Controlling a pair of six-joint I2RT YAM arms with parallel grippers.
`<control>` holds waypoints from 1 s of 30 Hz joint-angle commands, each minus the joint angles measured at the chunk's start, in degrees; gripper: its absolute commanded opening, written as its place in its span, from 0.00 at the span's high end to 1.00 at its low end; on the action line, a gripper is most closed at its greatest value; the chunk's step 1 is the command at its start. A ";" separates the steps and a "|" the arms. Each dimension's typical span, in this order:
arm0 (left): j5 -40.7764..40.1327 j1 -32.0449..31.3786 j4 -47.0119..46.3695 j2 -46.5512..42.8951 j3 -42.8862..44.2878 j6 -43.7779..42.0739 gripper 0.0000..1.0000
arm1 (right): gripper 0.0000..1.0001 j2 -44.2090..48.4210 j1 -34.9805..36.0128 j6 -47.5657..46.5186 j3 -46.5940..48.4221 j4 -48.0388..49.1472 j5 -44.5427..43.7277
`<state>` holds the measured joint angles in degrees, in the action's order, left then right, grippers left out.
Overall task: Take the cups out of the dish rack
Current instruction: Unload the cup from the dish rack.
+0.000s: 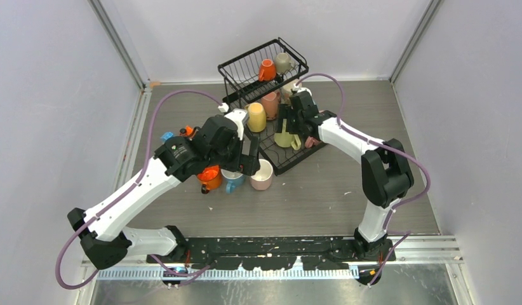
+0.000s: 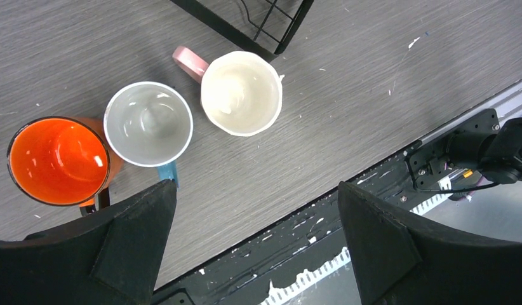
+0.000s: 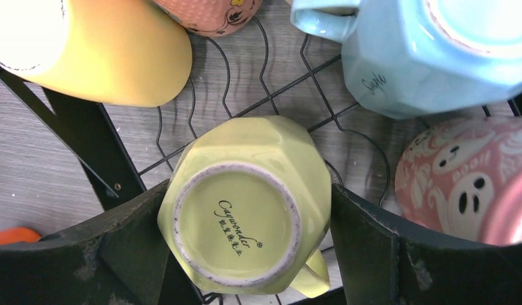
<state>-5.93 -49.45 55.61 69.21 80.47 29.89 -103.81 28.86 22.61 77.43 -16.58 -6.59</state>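
Right gripper point(image 3: 249, 200) straddles upturned lime-green mug point(image 3: 242, 232) on lower tray of dish rack point(image 3: 87, 143). Jaws wide, pads at mug's two flanks; whether pinch has bitten, cannot tell. Best handling, by judgement: squeeze evenly across faceted walls, keep handle by right finger unpinched, lift straight off wires before swinging clear. Mug glossy, faceted, base up, maker's script inside foot ring. Left gripper point(image 2: 255, 197) fully spread, empty; three cups point(image 2: 148, 124) stand upright just ahead of its fingertips.
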 commanded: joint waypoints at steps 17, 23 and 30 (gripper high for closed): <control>5.61 6.22 -14.66 -3.09 -7.97 6.90 0.00 | 0.65 8.72 -0.13 9.12 7.38 -6.63 0.90; 8.92 8.17 -18.74 -3.34 -10.33 8.75 0.00 | 0.66 9.45 -0.30 10.09 8.86 -8.26 1.58; 9.90 9.67 -22.61 -2.76 -11.88 9.84 0.00 | 0.67 10.15 -0.71 12.30 11.29 -11.20 3.93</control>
<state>2.42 -40.82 38.98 67.24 69.21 38.59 -99.09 28.64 31.99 83.48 -29.36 -4.69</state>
